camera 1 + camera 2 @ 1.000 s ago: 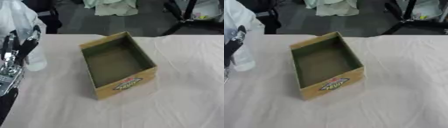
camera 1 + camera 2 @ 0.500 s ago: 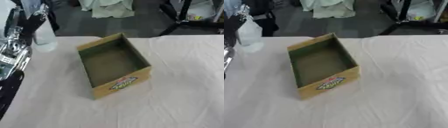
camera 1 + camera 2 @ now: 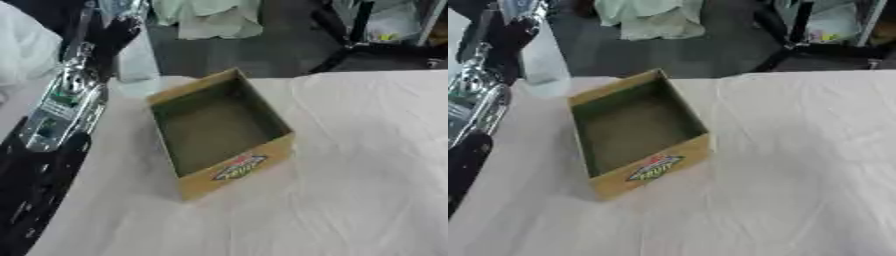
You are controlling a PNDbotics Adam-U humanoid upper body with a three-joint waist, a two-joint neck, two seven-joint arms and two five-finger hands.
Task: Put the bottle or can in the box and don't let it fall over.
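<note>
Table (image 3: 350, 165): covered in a pale, creased cloth; nearest item, bare along the right.

Left arm: black and silver, entering along the left edge of the left eye view and rising to the far left.

Cardboard box (image 3: 219, 132): open-topped, empty, printed label on the near short wall; set askew at mid-table, long axis running away and leftward.

Left hand (image 3: 118, 32): dark fingers curled about the bottle at the far left, above and beyond the box's far corner.

Bottle (image 3: 540, 60): clear plastic, roughly upright, held clear of the table, just outside the box's far-left corner; not yet over the opening.

Right hand: in neither view.

Risk, as judged: the bottle's base could catch the far wall on the way in and tip, or the light box could slide on the cloth; releasing it tilted or above the box floor would probably topple it.
</note>
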